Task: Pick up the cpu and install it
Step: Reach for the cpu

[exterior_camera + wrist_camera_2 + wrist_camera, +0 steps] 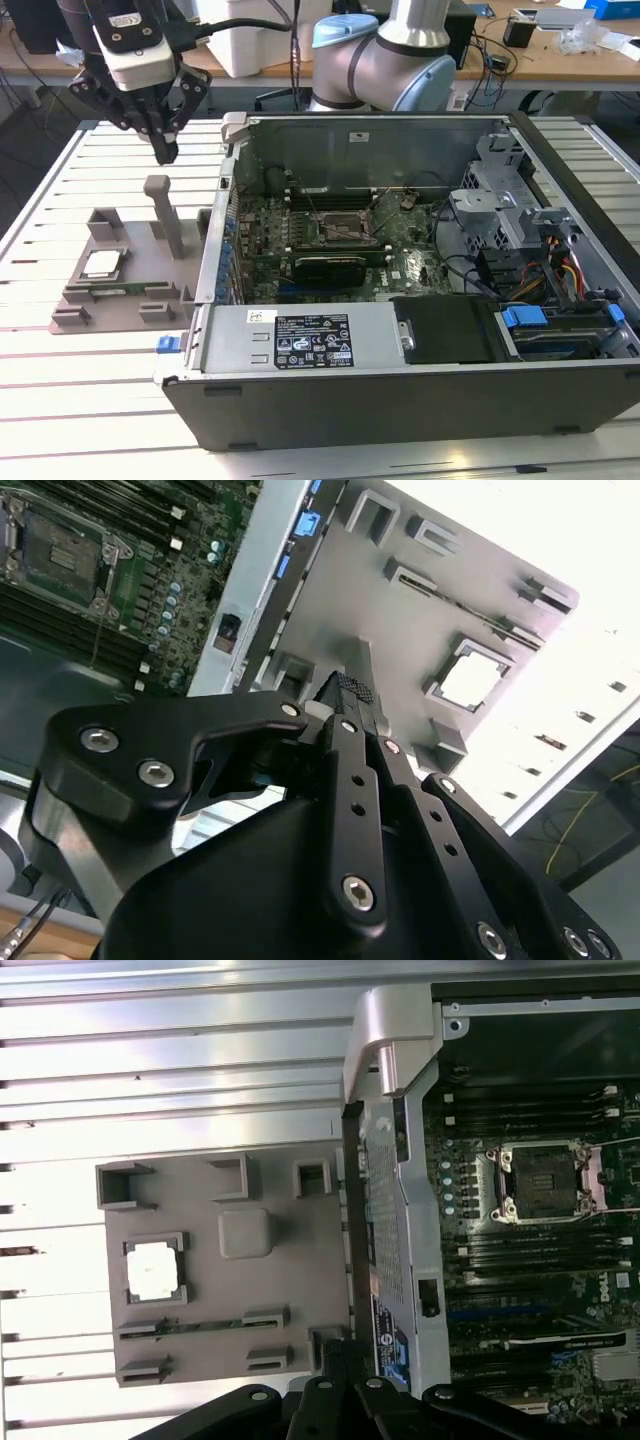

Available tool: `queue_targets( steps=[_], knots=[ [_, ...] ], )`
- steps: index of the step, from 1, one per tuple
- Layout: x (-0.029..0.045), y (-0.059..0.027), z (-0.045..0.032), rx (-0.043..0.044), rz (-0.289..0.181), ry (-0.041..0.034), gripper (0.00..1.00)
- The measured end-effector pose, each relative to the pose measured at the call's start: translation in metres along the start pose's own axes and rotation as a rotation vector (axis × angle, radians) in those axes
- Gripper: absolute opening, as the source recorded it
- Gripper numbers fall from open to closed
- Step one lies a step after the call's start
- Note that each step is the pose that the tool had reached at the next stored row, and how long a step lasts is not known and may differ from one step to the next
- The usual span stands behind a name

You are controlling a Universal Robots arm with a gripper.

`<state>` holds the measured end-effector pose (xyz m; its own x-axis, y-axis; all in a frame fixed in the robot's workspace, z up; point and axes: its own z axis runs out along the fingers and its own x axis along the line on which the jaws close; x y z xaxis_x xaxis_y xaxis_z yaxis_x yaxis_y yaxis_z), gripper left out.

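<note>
The cpu is a small pale silver square lying flat in a recess of the grey fixture on the slatted table, at the exterior view's left of the computer case. Both wrist views show the cpu in that recess. My gripper hangs in the air above the fixture's far side, over its upright grey post, well apart from the cpu. Its fingers are shut together with nothing between them. The black-framed motherboard socket lies uncovered inside the case.
The open computer case takes up the middle and the exterior view's right, its raised side wall next to the fixture. A thin green memory stick lies in a slot of the fixture. Cables and drive bays crowd the case's right end.
</note>
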<state>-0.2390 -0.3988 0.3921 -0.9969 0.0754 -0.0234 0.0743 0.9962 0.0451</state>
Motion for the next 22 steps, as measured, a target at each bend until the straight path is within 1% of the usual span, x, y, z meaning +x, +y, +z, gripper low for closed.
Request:
queue_targets(
  steps=[2,5,10,12,16,17,21,22],
  knots=[
    [0.0073,-0.0006,-0.0002,0.0,0.0,0.0,0.11],
    [0.0157,-0.0012,-0.0004,0.0001,0.0,0.0001,0.11],
    [0.0233,-0.0018,-0.0006,0.0001,0.0,0.0001,0.11],
    [0.0278,-0.0021,-0.0007,0.0,0.0,0.0001,0.11],
    [0.0331,-0.0025,-0.0008,0.0001,0.0,0.0001,0.11],
    [0.0361,-0.0027,-0.0008,0.0,0.0,0.0001,0.11],
    [0.0416,-0.0031,-0.0009,0.0,0.0,0.0,0.11],
    [0.0445,-0.0033,-0.001,0.0,0.0,0.0,0.11]
  ],
)
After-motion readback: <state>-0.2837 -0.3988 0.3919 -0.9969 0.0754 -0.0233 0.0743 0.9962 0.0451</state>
